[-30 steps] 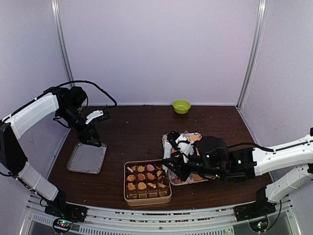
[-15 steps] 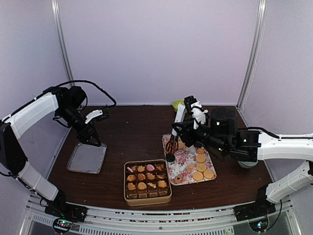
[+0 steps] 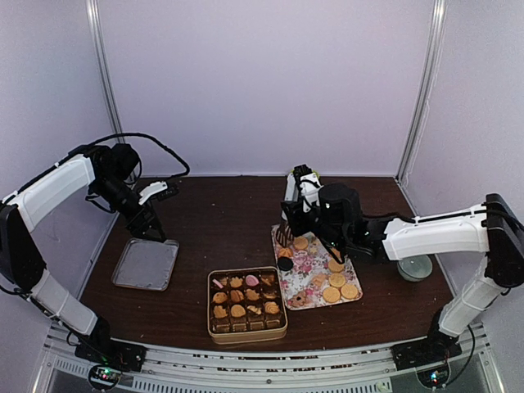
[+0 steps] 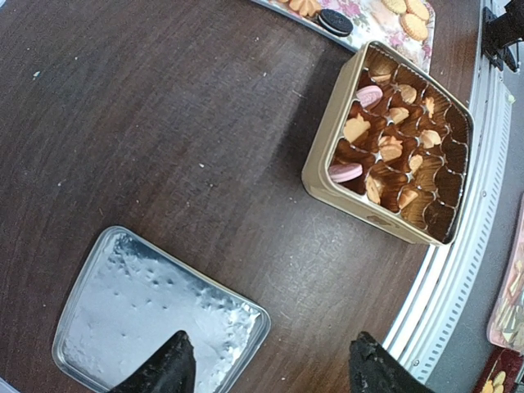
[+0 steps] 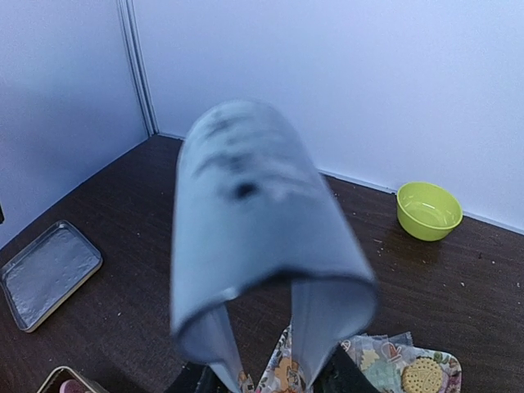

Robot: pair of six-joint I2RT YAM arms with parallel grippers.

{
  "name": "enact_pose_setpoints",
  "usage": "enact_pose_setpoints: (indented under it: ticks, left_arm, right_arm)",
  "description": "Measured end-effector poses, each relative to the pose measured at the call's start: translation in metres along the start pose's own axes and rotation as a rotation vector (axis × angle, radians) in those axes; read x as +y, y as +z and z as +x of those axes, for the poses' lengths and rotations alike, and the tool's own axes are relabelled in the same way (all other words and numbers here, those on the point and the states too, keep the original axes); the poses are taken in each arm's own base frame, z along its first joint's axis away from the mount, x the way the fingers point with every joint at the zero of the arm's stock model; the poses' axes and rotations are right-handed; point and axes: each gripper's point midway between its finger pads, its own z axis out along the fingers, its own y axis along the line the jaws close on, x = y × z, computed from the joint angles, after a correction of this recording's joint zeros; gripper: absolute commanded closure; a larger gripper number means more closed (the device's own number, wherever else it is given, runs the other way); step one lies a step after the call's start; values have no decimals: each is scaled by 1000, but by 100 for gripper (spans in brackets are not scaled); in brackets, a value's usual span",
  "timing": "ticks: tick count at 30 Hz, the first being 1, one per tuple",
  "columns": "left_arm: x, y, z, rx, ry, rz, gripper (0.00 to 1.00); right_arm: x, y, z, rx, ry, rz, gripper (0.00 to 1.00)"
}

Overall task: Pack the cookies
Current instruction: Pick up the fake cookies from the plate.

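Top external view: both my arms reach over the dark wooden table (image 3: 221, 221), the left at the left side and the right near the middle.
Left gripper (image 3: 154, 233): hangs over the far edge of the silver tray (image 3: 146, 264).
Left gripper, wrist view (image 4: 270, 370): my dark fingertips (image 4: 168, 370) stand spread wide. Only the silver tray's (image 4: 147, 311) corner and bare table show between them. I hold nothing and touch nothing.
Right gripper (image 3: 286, 236): sits over the far left corner of the floral tray (image 3: 304, 266). A small brownish patch shows at the tip, too small to name.
Right gripper, wrist view (image 5: 270, 381): a pale blurred shape fills the middle, and only dark finger stubs (image 5: 336, 378) show at the bottom edge. The jaws are partly open, but I cannot tell whether they pinch anything.
Cookies (image 3: 336, 280), loose: round golden ones lie on the right half of the floral tray, and one dark sandwich cookie (image 3: 285, 264) lies at its left edge.
Cookies, packed: golden ones and two pink ones sit in brown paper cups (image 4: 446, 184) inside the tin (image 3: 214, 329).
Tin: stands at the near edge of the table, just left of the floral tray and apart from the silver tray.
Green bowl (image 5: 428, 210): sits by the far wall.
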Motion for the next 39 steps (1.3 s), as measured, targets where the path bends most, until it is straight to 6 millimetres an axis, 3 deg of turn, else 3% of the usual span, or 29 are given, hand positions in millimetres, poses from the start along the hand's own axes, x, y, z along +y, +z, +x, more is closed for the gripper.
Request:
enact_pose_setpoints:
  ticks: [8,18,22,27,39]
  left_arm:
    - [0,0,0,0,0,0,34]
    - [0,1,1,2,-1,2,34]
    - [0,1,1,1,-1,2,34]
    - [0,1,1,1,-1,3,35]
    - [-2,1,-1,-6,-2,11,36]
  right_arm:
    - [2,17,-1,-46,21,19,63]
    - [-4,30,23,-14,5,73,56]
    - [-9,29,29,-9,10,91,56]
    - [-16,24,51,26,7,111,57]
    - [-22,7,54,18,38,112,67]
